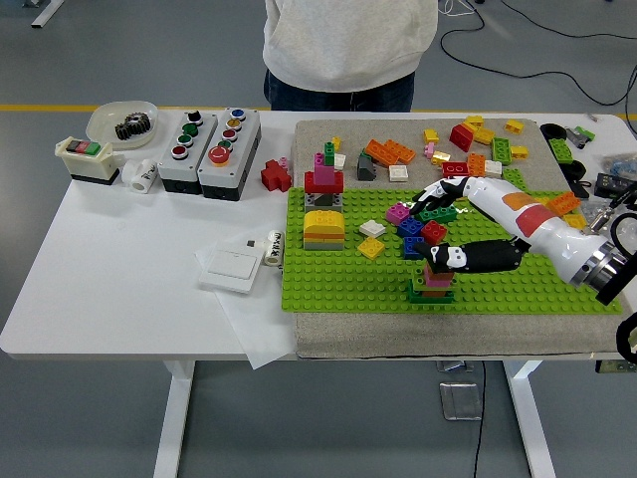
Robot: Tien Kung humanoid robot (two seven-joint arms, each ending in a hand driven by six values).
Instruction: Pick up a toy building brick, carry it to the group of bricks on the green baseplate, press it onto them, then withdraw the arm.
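Thumb hovering, my right hand (453, 224) is rising above the small stacked plastic brick tower (434, 280), green slab under pink and brown, near the 6 o'clock edge of the studded green baseplate (338, 279); the other fingers (430, 192) splay toward 10 o'clock over the loose multicoloured brick cluster (416, 224). I judge withdrawal toward 3 o'clock has open room.

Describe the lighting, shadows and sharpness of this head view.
Head view: even, soft overhead light, no glare on the white table; faint shadows beneath the right hand on the green baseplate; bricks in sharp focus, hand without motion blur.
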